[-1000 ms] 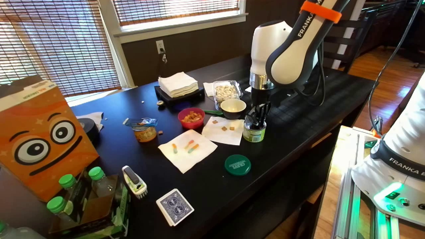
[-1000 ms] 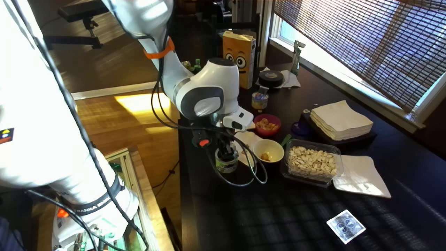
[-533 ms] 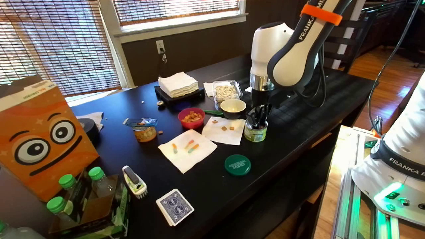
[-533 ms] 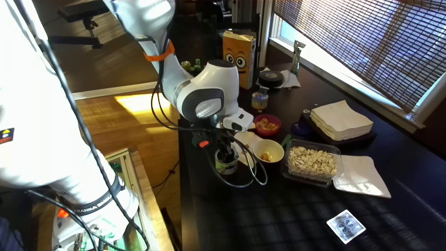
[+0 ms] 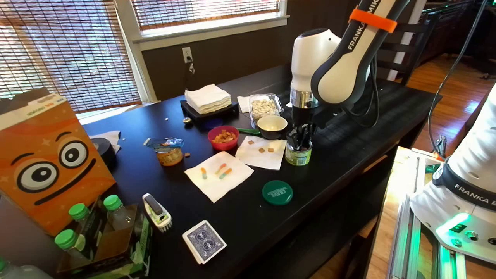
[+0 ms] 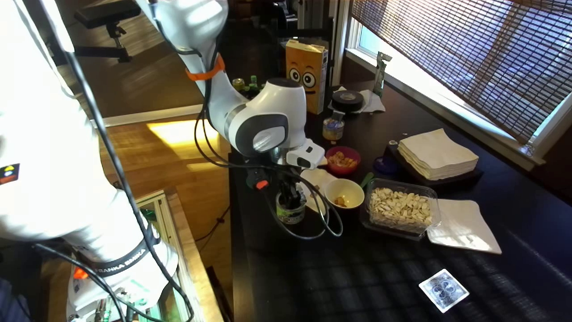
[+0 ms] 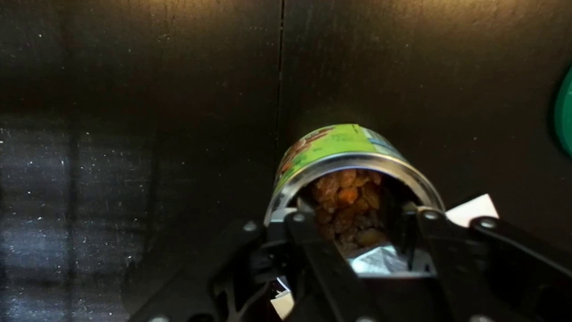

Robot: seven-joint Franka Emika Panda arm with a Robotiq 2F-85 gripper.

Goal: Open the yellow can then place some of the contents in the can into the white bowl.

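At the wrist view's lower centre, the gripper (image 7: 356, 212) reaches, spread apart, into the can (image 7: 342, 144) holding brown pieces (image 7: 347, 196).

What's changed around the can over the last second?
The yellow can shifted slightly rightward in an exterior view, and the gripper came down a little lower into it, jaws apart. Nothing was visibly gripped or released. The white bowl and green disc stayed put.

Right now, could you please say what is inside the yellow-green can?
Brown, raisin-like pieces show inside the can; the gripper covers part of it; anything deeper is hidden.
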